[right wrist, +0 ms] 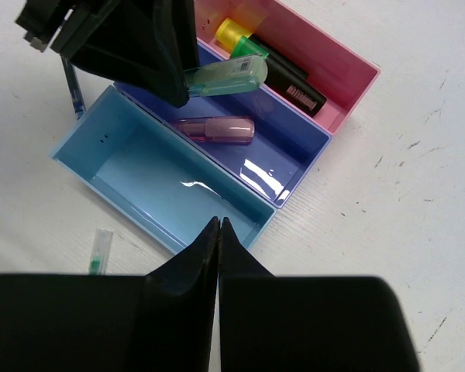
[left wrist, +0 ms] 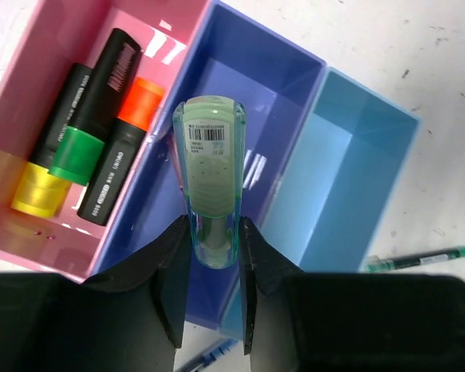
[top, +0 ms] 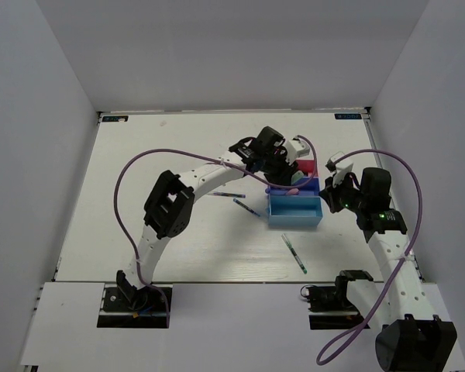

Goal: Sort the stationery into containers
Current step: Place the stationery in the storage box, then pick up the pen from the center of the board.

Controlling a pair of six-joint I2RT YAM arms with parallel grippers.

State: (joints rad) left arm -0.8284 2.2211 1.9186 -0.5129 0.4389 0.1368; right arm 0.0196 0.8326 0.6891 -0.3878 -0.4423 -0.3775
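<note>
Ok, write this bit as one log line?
left end effector: holds pale green highlighter over purple tray | right end effector: shut, empty

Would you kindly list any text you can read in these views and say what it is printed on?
Nothing reads clearly.
Pale green highlighter: barcode label, digits too small.
Black-barrelled highlighters in the pink tray: white lettering, blurred.
Blue corner stickers on the table: too small.

White table (top: 139, 232), plain grey walls (top: 46, 93)
</note>
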